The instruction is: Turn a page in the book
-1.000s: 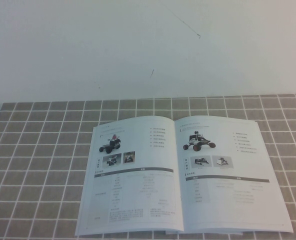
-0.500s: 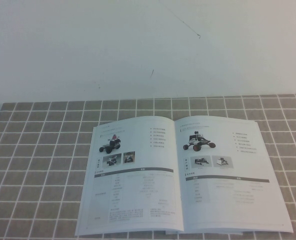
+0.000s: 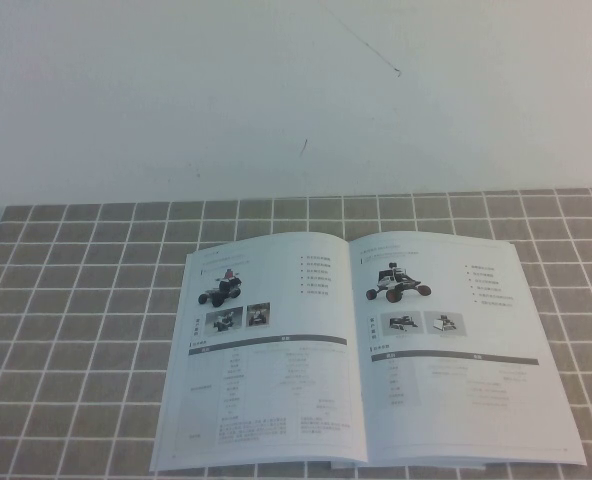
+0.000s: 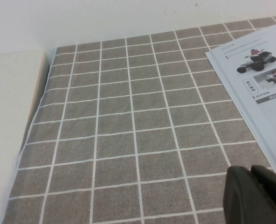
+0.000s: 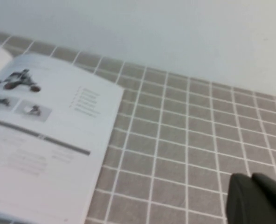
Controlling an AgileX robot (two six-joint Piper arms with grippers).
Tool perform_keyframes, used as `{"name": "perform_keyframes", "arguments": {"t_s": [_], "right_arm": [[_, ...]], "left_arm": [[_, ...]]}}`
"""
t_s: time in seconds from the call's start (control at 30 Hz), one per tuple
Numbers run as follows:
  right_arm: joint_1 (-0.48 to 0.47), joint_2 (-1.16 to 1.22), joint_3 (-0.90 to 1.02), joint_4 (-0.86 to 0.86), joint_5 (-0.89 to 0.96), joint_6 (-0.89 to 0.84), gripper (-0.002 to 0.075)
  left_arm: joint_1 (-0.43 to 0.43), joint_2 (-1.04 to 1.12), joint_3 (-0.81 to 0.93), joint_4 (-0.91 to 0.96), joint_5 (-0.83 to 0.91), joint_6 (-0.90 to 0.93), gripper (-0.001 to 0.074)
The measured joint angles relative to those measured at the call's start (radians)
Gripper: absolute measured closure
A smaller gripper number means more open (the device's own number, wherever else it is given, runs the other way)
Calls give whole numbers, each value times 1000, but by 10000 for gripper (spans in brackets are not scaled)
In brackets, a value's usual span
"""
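The book [image 3: 361, 350] lies open near the table's front edge, spine running front-to-back. The page [image 5: 44, 135] to turn lies just left of my right gripper [image 5: 259, 200]. My left gripper [image 4: 257, 193] waits past the opposite side. Jaw states: both shut.

The left gripper [image 4: 257, 193] hangs over the cloth at the near left, dark fingertips close together. The right gripper [image 5: 259, 198] hangs at the near right, its fingertips likewise nearly touching.
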Motion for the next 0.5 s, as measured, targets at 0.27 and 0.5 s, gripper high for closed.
{"name": "perform_keyframes", "arguments": {"t_s": [0.27, 0.5], "right_arm": [[-177, -79, 237, 7, -163, -2, 727], [-181, -81, 253, 17, -144, -9, 727]], "left_arm": [[0, 0, 0, 0, 0, 0, 738], [0, 0, 0, 1, 2, 0, 738]]}}
